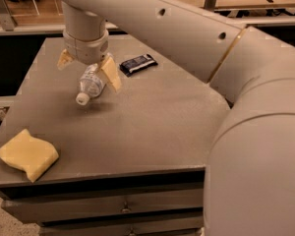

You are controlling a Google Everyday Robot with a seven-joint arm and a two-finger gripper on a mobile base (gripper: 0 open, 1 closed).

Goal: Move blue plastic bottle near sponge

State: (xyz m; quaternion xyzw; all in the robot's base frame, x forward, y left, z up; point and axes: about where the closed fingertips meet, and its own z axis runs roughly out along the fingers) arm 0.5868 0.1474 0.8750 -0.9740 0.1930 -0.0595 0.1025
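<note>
Over the far left part of the desk (152, 132), the fingers (111, 74) of the gripper (88, 71) stand spread wide, one yellowish pad to the left and one to the right of the blue plastic bottle (92, 84), and they grip nothing. The bottle lies on its side between them on the desk top, with its white cap pointing toward the near edge and slightly left. Its far end is hidden under the gripper's round wrist. The right pad is just beside the bottle's flank; whether it touches cannot be told. The left pad is clear of it. From the wrist the pale arm runs up and across to the right, filling the near right corner of the view. Just right of the gripper and a little farther back, a flat dark blue snack wrapper (137, 64) lies on the desk. The sponge (27, 154), pale yellow with wavy edges, sits at the near left corner of the desk, well apart from the bottle
</note>
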